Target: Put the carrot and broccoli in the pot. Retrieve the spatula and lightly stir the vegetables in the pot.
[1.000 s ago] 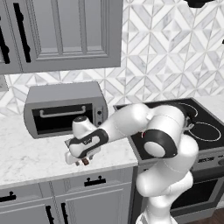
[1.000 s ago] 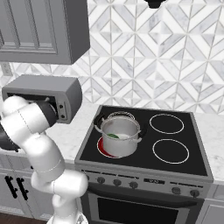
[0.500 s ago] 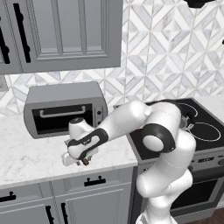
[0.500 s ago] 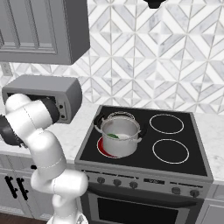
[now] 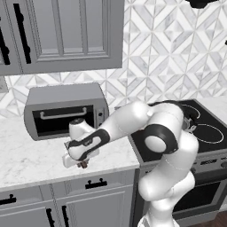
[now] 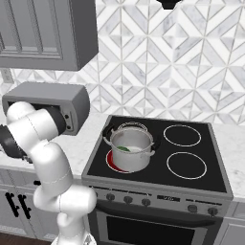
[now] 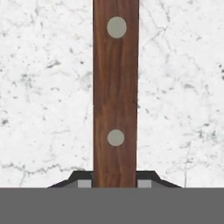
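The spatula's reddish-brown wooden handle (image 7: 115,87), with two pale rivets, runs straight up the hand view over the white marble counter; its blade is out of view. My gripper (image 7: 115,180) is shut on the handle's near end, one fingertip pressed against each side. From the left base camera my gripper (image 5: 81,163) is low on the counter in front of the toaster oven. The steel pot (image 6: 131,149) stands on the stove's front left burner, well to the right of my hand. The green broccoli (image 6: 124,149) lies inside it. The carrot is hidden.
A grey toaster oven (image 5: 66,111) stands just behind my hand on the marble counter (image 5: 31,159). The black stove (image 6: 191,165) has a red-glowing burner under the pot. Grey wall cabinets (image 5: 62,35) hang overhead.
My hand has slid slightly left and lower over the counter in front of the toaster oven. The pot and its contents have stayed in place.
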You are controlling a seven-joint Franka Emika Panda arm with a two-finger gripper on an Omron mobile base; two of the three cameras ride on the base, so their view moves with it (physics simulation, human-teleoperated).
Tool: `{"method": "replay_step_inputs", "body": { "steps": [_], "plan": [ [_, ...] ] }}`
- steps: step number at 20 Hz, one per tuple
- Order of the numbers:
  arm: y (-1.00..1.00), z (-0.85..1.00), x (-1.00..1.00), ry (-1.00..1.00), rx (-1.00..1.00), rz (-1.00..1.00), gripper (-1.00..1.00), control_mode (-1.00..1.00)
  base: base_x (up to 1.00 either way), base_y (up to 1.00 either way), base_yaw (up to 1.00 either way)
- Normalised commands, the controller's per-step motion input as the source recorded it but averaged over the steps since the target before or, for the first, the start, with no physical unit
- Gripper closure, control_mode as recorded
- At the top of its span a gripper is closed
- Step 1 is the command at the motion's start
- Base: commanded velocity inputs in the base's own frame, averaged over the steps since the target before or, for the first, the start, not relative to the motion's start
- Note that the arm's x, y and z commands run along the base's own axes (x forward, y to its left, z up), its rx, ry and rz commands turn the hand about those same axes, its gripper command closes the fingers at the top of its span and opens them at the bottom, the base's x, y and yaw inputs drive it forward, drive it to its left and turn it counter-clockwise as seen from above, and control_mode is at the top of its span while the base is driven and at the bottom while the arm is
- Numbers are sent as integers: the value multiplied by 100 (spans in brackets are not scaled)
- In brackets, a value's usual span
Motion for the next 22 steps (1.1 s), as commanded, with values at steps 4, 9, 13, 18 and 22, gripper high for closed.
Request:
{"method": "replay_step_inputs", "body": {
  "steps": [4,9,13,18,22],
  "plan": [
    [-21,0,0,0,5,0,100,-100,0,0,0],
    [-13,81,-40,-10,3,1,100,-100,0,0,0],
    [-25,92,-23,3,-4,0,100,-100,0,0,0],
    [-35,0,1,3,-2,1,100,-100,0,0,0],
    [-40,40,-11,-1,-2,3,100,-100,0,0,0]
  ]
}}
